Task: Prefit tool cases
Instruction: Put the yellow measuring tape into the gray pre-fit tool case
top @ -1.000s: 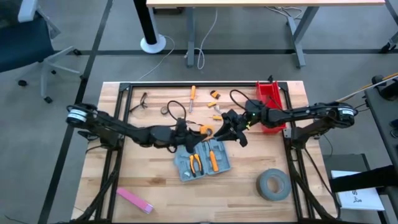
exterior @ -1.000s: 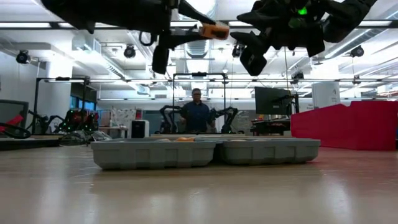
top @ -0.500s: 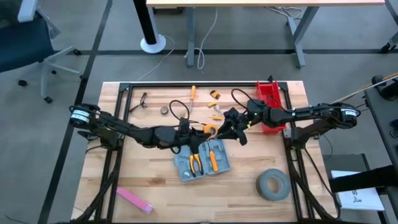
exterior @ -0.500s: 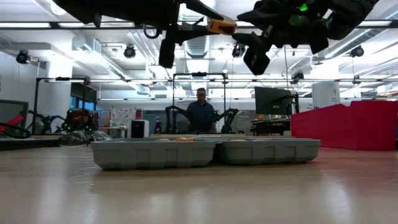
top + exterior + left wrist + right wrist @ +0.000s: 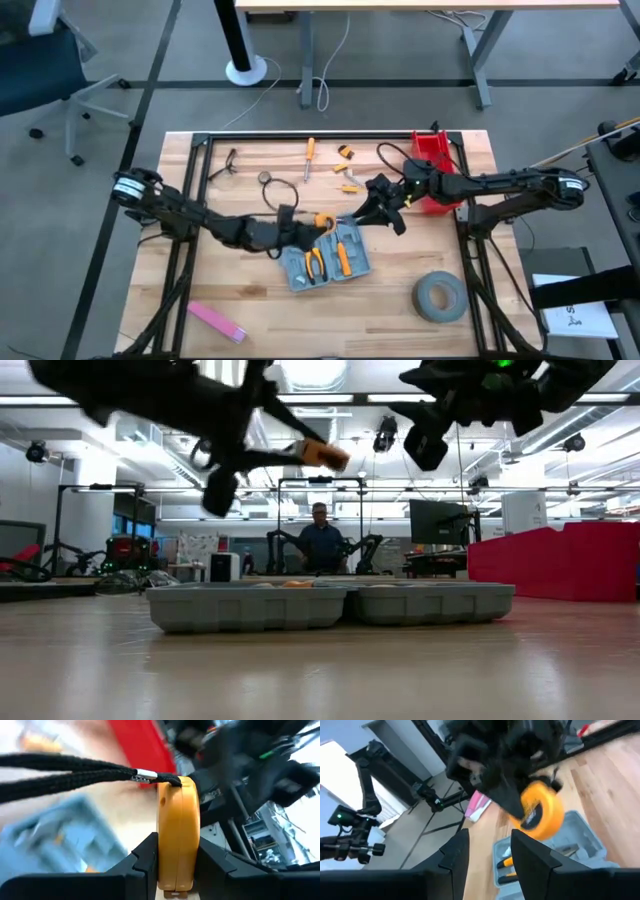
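The blue-grey tool case (image 5: 326, 256) lies open and flat near the middle of the wooden table (image 5: 240, 290), both halves facing up, with orange-handled pliers (image 5: 316, 263) sitting in its moulded recesses. From table height it reads as two shallow grey trays (image 5: 330, 605) side by side.

Just above the case's far-left edge hangs the left gripper (image 5: 312, 226), its jaws clamped on a round orange tape measure (image 5: 177, 832) held on edge, a black wrist cord (image 5: 70, 777) trailing off its top. The tape measure is up in the air, clear of the case.

The right gripper (image 5: 385, 208) hovers a little beyond the case's far-right corner, near the red bin (image 5: 436, 165), its fingers (image 5: 530, 852) apart with nothing between them.

Farther out on the table lie a grey tape roll (image 5: 438, 297) toward the near right, a pink strip (image 5: 216, 320) at the near left, and an orange-handled screwdriver (image 5: 309, 156) with other small bits along the far side. A person (image 5: 320, 545) stands in the room beyond.
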Robot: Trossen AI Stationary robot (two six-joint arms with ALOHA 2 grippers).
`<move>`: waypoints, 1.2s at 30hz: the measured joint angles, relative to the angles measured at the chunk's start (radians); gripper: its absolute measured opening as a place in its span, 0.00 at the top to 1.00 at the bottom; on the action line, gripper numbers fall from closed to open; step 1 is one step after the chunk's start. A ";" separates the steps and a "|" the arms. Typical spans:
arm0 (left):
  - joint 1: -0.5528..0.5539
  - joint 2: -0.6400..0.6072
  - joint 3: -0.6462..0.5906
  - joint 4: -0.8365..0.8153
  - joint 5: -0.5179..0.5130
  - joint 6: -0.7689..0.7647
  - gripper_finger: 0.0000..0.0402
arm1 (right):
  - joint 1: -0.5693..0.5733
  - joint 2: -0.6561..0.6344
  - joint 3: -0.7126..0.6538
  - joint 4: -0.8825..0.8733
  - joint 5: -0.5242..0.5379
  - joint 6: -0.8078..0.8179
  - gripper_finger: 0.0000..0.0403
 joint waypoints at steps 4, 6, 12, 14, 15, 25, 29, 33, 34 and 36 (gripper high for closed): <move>-0.039 0.000 -0.045 0.003 0.010 -0.144 0.78 | -0.001 -0.045 -0.002 -0.059 0.032 -0.039 0.72; -0.047 0.000 -0.062 0.001 0.018 -0.171 0.78 | -0.001 -0.054 -0.002 -0.073 0.033 -0.058 0.73; -0.047 -0.030 -0.079 -0.182 0.059 -0.239 0.78 | 0.001 -0.049 -0.004 -0.096 0.033 -0.061 0.74; -0.047 -0.052 -0.076 -0.276 0.065 -0.264 0.78 | 0.002 -0.049 -0.009 -0.104 0.033 -0.061 0.74; -0.047 -0.065 -0.071 -0.310 0.067 -0.268 0.78 | 0.002 -0.049 -0.011 -0.104 0.033 -0.061 0.74; -0.048 -0.241 -0.066 -0.648 0.092 -0.341 0.78 | 0.002 -0.050 -0.015 -0.103 0.033 -0.062 0.70; -0.039 -0.241 -0.066 -0.697 0.124 -0.376 0.78 | 0.002 -0.050 -0.016 -0.103 0.033 -0.064 0.72; -0.018 -0.216 -0.066 -0.700 0.170 -0.384 0.78 | 0.002 -0.050 -0.018 -0.090 0.033 -0.064 0.74; -0.015 -0.211 -0.066 -0.699 0.170 -0.386 0.78 | 0.002 -0.050 -0.018 -0.090 0.033 -0.063 0.75; -0.007 -0.201 -0.066 -0.694 0.170 -0.386 0.78 | 0.002 -0.050 -0.018 -0.087 0.033 -0.062 0.75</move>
